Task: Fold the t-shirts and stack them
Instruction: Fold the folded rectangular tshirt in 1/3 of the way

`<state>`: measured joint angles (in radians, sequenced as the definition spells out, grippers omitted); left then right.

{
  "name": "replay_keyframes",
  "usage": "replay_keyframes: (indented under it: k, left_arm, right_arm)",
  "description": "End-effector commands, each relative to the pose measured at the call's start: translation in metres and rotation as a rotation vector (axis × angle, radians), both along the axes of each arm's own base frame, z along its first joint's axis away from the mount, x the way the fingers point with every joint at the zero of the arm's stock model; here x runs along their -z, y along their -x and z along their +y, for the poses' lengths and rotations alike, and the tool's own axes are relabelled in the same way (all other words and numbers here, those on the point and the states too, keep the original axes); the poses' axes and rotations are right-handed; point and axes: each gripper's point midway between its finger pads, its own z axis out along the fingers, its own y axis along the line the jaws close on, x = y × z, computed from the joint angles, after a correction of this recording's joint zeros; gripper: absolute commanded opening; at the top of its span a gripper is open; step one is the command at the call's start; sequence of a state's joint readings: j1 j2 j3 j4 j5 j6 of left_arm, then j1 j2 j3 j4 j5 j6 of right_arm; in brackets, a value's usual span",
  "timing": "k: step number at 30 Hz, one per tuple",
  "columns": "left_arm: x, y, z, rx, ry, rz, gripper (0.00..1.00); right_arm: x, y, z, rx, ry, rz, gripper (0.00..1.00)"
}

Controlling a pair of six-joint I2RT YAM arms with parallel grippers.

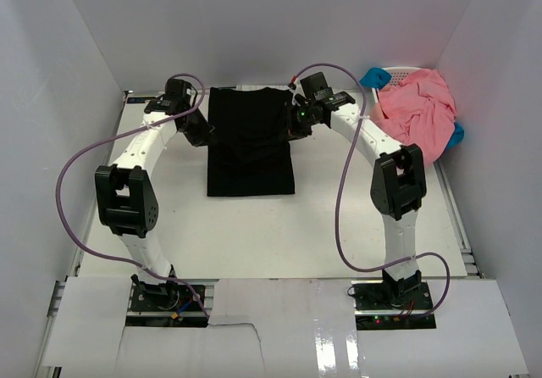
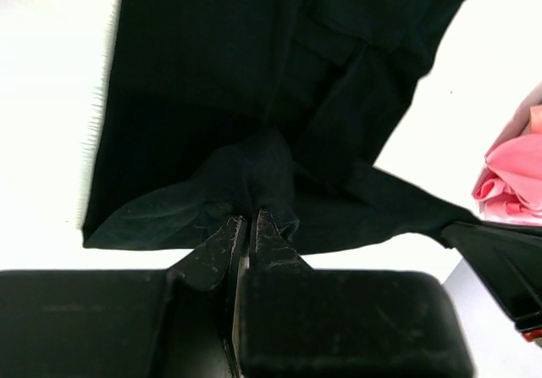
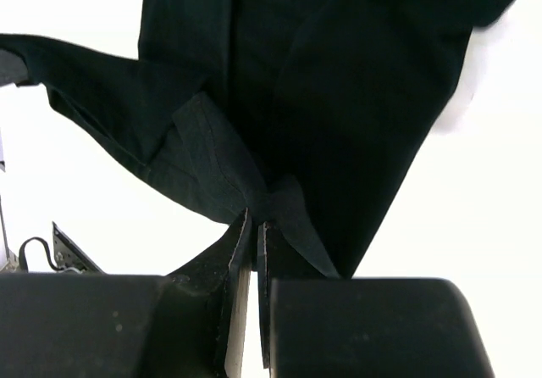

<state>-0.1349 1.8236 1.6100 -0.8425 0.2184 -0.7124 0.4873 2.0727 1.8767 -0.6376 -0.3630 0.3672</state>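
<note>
Early stage, I'd judge: the black t-shirt (image 1: 251, 145) lies mid-table toward the far edge as a narrow panel, not yet folded lengthwise. The left gripper (image 2: 248, 221) & right gripper (image 3: 254, 223) are each pinched shut on a bunch of its cloth about midway along its length. The pink t-shirts (image 1: 417, 115) sit heaped, unfolded, on the white basket (image 1: 396, 75) at far right, so their folding plus all stacking is left.

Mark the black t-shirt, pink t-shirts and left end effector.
black t-shirt (image 1: 251, 153): top external view, middle of the flat cloth.
pink t-shirts (image 1: 417, 111): top external view, top of the crumpled heap.
left end effector (image 2: 248, 223): left wrist view, between its fingertips.
</note>
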Motion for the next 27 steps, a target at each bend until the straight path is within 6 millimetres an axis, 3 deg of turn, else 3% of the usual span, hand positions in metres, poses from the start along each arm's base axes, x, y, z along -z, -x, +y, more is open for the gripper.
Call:
replay_keyframes:
  k: [1, 9, 17, 23, 27]
  left_arm:
    - [-0.015, -0.009, 0.014, -0.039, -0.009, -0.040, 0.00]
    - [-0.005, -0.021, 0.034, -0.095, 0.011, -0.033, 0.00]
    - [0.014, -0.043, 0.021, -0.052, 0.072, -0.014, 0.00]
    - [0.021, -0.050, 0.017, -0.028, 0.086, -0.010, 0.00]
    - [0.023, -0.055, 0.019, -0.032, 0.076, -0.014, 0.00]
  right_arm:
    - [-0.016, -0.015, 0.004, -0.022, -0.037, -0.046, 0.08]
    - [-0.001, -0.032, 0.010, -0.034, -0.055, -0.027, 0.08]
    - [0.012, -0.041, 0.000, -0.013, -0.049, -0.006, 0.08]
    - [0.002, -0.035, -0.005, -0.005, -0.048, -0.015, 0.08]
    - [-0.003, -0.040, -0.006, 0.008, -0.045, -0.035, 0.09]
